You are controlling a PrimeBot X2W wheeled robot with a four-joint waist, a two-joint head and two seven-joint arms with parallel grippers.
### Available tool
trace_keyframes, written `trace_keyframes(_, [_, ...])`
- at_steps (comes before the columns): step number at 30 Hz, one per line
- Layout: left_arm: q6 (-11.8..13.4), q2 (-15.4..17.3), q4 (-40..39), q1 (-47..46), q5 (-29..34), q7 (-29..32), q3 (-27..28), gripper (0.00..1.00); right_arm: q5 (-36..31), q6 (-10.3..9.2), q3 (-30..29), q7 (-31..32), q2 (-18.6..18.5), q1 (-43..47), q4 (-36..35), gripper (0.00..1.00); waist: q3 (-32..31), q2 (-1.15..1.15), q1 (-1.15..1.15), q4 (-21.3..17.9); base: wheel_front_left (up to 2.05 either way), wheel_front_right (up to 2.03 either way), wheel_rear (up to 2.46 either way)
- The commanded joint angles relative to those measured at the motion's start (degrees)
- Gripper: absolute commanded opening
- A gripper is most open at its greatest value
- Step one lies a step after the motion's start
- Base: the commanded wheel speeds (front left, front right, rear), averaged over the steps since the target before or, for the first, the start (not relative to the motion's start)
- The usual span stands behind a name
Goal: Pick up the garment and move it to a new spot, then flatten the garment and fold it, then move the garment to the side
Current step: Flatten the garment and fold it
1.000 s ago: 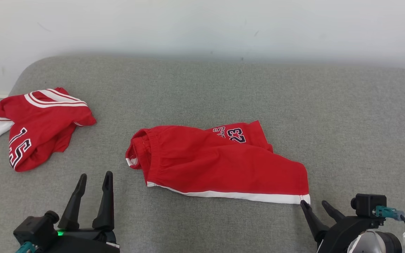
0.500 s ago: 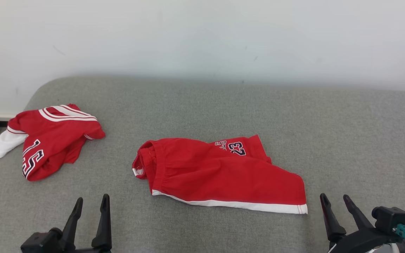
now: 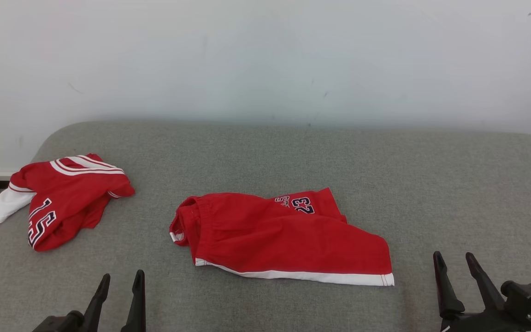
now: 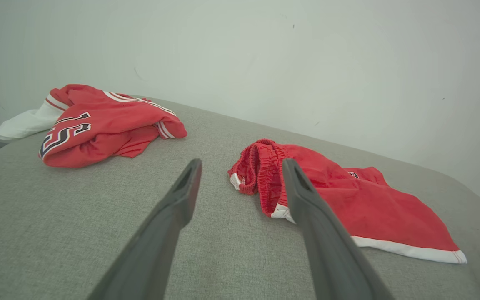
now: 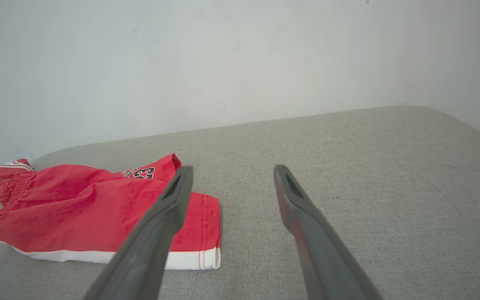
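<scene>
Since the grey cushion [image 3: 293, 152] is the largest thing before you, reckon with it first: it is a broad, soft bed, and its weave will probably drag a little on cloth pulled across it. The red shorts [image 3: 284, 235] lie near its middle, between your two arms and touching neither. They are laid over on themselves, with the waist toward your left and the white-edged leg toward your right. A red shirt [image 3: 69, 198] sits bunched well off to the left, near the cushion's edge; I take the shorts to be your garment. Expect them to be light, thin and limp: lifted from a single pinch they will likely sag and fall open, and the layers may slide over one another. Your left gripper [image 3: 122, 275] hangs low near the front, fingers spread and empty, short of the waist. Your right gripper [image 3: 453, 255] is likewise spread and empty, just past the leg's end. Take hold at the gathered waistband [image 4: 265, 166], the thickest and firmest part, and at the stitched hem corner [image 3: 385, 279], pinching through every layer.
</scene>
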Motion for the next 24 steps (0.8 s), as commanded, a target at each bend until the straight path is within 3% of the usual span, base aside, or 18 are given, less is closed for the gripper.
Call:
trace_keyframes(1, [-0.3,0.5,0.3,0.3,0.1,-0.1,0.0,1.00,-0.6,0.00,-0.3,-0.4,-0.3,0.3,-0.2,1.00,-0.1,0.00,0.01,-0.1,0.00,0.00,0.00])
trace_keyframes(13, [-0.6,1.4,4.5,-0.6,1.9,-0.4,-1.4,1.00,-4.0,0.00,-0.7,-2.5,-0.3,1.5,-0.2,1.00,-1.0,0.00,0.01,-0.1,0.00,0.00,0.00])
trace_keyframes(24, [-1.3,1.4,5.9,-1.3,0.9,-0.7,-1.3,1.00,-3.0,0.00,0.2,-1.3,-0.3,0.7,0.3,1.00,-0.9,0.00,0.01,-0.2,0.00,0.00,0.00])
